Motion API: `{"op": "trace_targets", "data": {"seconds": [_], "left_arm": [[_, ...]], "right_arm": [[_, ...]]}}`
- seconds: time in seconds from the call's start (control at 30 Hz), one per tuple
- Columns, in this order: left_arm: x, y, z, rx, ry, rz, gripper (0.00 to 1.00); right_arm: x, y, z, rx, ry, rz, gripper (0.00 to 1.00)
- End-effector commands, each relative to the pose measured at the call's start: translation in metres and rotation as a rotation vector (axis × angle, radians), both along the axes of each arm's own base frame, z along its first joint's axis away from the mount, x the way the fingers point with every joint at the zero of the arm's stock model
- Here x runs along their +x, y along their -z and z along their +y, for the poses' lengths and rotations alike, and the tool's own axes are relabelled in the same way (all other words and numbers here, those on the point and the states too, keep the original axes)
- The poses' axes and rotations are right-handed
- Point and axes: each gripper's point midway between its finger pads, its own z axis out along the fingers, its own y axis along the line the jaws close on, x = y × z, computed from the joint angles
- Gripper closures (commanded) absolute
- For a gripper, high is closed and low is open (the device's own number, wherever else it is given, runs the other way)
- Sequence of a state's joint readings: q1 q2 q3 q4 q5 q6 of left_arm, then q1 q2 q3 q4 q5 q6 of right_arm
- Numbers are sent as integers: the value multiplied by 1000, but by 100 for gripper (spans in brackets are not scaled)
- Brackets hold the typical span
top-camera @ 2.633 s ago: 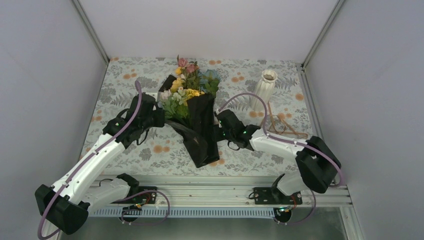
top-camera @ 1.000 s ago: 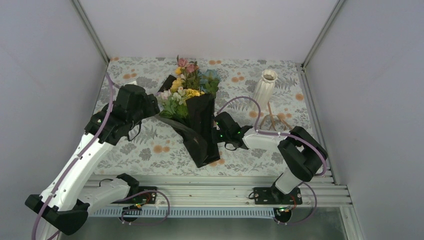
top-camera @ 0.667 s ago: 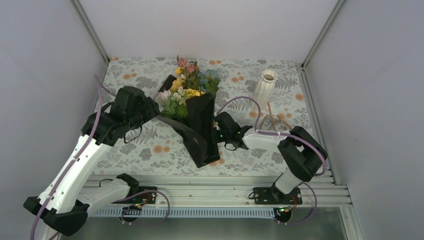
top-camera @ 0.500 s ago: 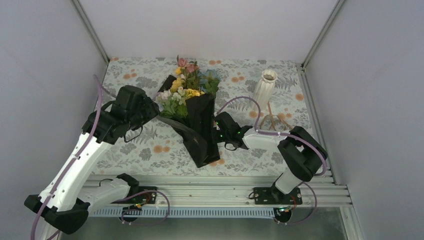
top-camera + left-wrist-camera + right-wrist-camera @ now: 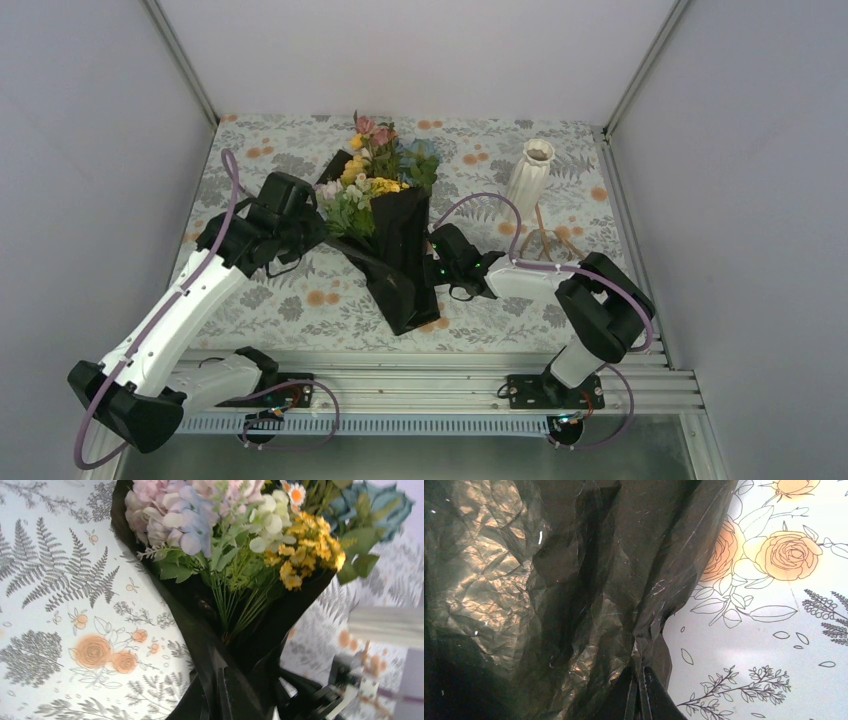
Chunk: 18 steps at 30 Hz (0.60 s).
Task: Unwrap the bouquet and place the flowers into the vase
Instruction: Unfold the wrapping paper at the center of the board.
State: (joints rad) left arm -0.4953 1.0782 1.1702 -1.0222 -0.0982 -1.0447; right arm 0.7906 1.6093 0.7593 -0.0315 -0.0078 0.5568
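Observation:
The bouquet (image 5: 385, 215) lies mid-table, its flowers (image 5: 378, 168) pointing away, stems inside a black sheet (image 5: 405, 275). My left gripper (image 5: 323, 235) is at the wrap's left edge; in the left wrist view the left gripper (image 5: 222, 690) is shut on a fold of the black sheet (image 5: 200, 630) below the lilac, white and yellow flowers (image 5: 235, 525). My right gripper (image 5: 433, 262) is at the wrap's right edge. In its wrist view the right gripper (image 5: 639, 677) pinches the crinkled black sheet (image 5: 549, 580). The white ribbed vase (image 5: 527, 175) stands upright at the back right.
A floral-print tablecloth (image 5: 260, 160) covers the table. A loose brown string (image 5: 560, 250) lies in front of the vase, beside the right arm. Grey walls enclose the back and sides, and a metal rail (image 5: 430, 365) runs along the near edge.
My left gripper turned at the bouquet's left side, and its jaws closed on the black sheet's edge. The right arm moved down and its gripper closed; the bouquet stayed put.

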Motion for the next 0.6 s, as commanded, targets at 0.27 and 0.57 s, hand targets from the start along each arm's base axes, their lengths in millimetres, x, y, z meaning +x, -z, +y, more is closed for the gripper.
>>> {"op": "trace_targets", "data": {"seconds": [0.27,0.57], "left_arm": [[18,-5,28,122,-120,-80,98],[65,-25,64,245,-189,-173,98]], "right_arm": [[21,-16,10,49,30,-80,96],[73,-25,28,50,80,-148,96]]}}
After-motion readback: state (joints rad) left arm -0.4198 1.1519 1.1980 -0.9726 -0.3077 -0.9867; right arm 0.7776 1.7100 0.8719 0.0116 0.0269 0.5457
